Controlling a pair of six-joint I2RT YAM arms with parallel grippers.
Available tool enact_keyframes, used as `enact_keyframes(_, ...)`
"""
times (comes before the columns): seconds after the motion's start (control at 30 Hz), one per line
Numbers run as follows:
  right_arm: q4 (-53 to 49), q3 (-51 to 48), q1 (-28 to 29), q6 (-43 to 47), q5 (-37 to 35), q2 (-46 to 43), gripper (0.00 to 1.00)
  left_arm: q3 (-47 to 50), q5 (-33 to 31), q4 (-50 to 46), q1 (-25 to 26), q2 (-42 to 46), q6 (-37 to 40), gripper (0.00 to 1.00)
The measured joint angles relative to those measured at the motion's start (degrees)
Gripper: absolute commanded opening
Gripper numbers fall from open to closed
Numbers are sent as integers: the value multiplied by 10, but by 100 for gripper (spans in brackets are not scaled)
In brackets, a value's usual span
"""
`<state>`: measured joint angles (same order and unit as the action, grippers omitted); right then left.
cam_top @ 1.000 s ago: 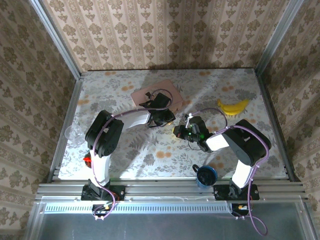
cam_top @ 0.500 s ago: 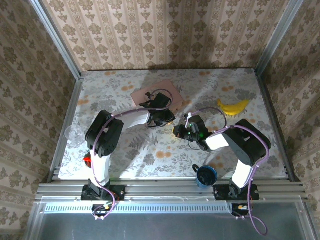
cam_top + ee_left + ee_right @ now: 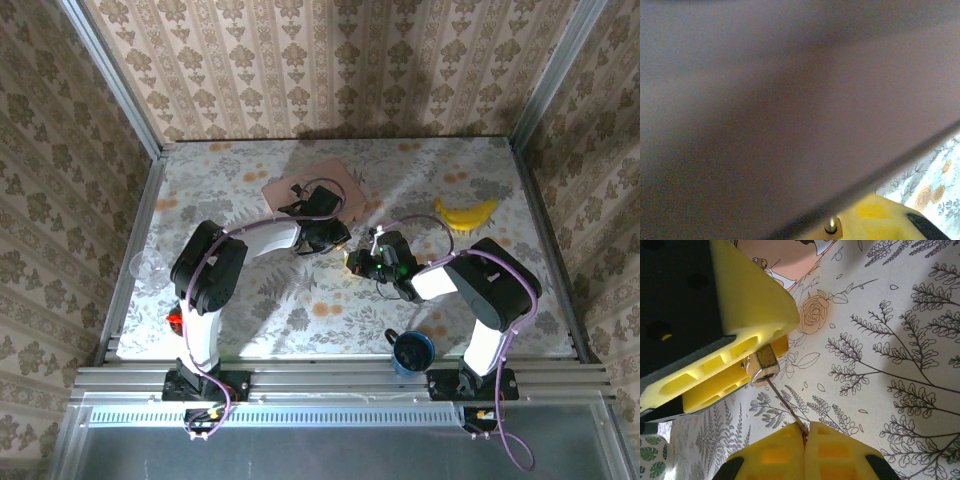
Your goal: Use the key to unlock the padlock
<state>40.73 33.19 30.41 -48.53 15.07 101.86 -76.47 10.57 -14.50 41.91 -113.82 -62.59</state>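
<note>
Slippage worries us: our right gripper [image 3: 805, 432] pinches the thin key [image 3: 786, 407] at the padlock [image 3: 762, 367], clamped in our left gripper [image 3: 771, 347]; twisting off-axis could pivot either.

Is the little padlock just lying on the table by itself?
No, the left gripper pinches the padlock between its yellow fingers, and the key held by the right gripper reaches its bottom.

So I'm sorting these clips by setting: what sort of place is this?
Most likely a staged robot test cell, not a real room: wallpapered panels set between aluminium posts, a floral-covered table, and a left arm and right arm bolted to a metal rail.
</note>
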Motion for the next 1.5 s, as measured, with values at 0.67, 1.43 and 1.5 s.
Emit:
enact_keyframes(0.67, 2, 2, -3, -12, -1, 2, 0, 0, 1, 0, 0, 0, 0, 0)
enact_keyframes(1.43, -21, 6, -5, -87, 2, -13, 0, 0, 1, 1, 0, 0, 0, 0)
enact_keyframes(1.5, -35, 11, -5, -93, 3, -18, 0, 0, 1, 1, 0, 0, -1, 0)
